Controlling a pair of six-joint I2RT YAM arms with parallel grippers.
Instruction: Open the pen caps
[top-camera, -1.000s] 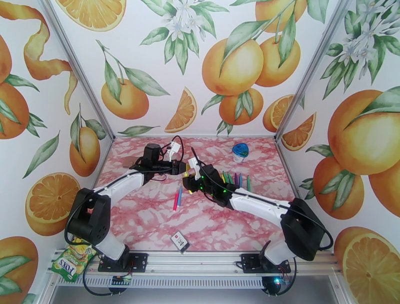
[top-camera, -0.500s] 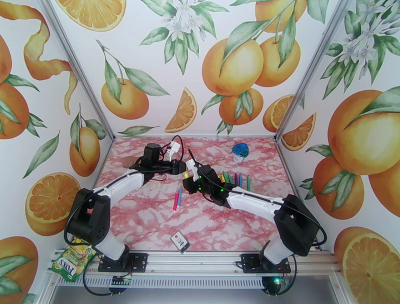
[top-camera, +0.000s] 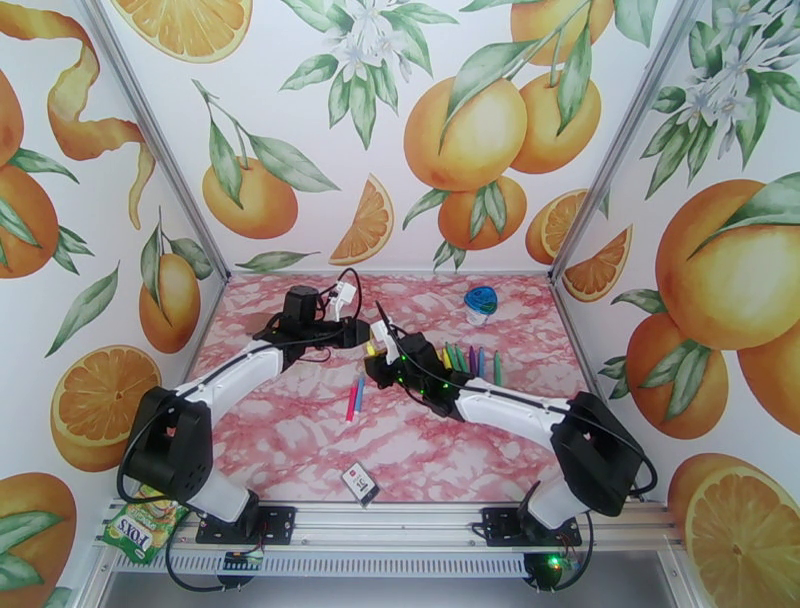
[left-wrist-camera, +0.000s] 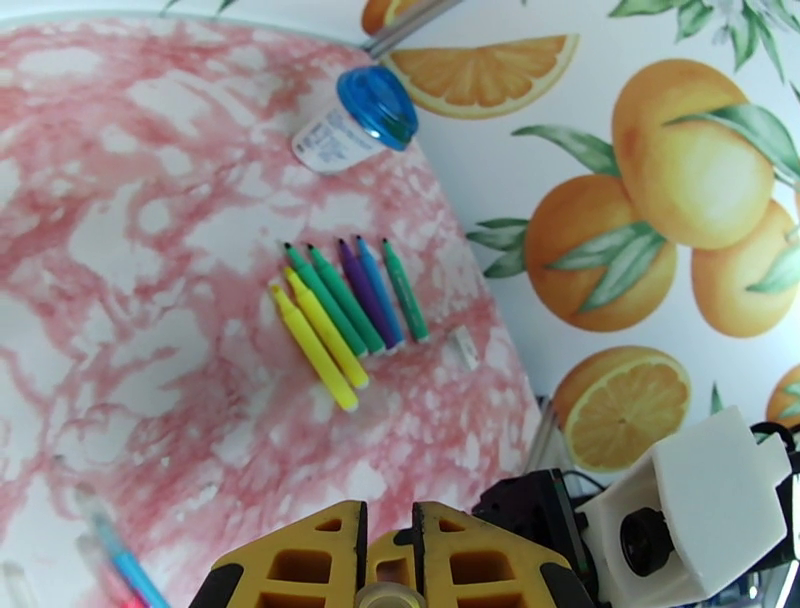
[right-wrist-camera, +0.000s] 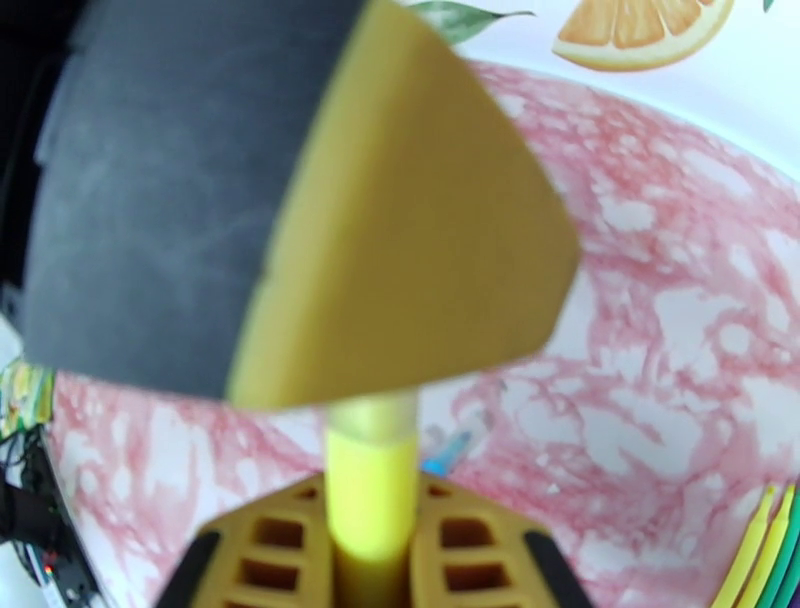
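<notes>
Row pens (left-wrist-camera: 365, 295): seven
Loose pens (top-camera: 351, 402): two
Yellow pen (right-wrist-camera: 372, 470): one, pinched by left pincer (left-wrist-camera: 390, 518) and right pincer (right-wrist-camera: 372, 525)

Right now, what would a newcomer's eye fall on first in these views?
The left gripper and right gripper meet mid-table, both clamped on one yellow pen. Beside them a tidy row of coloured pens lies toward the right edge, a blue-lidded container beyond it.
</notes>
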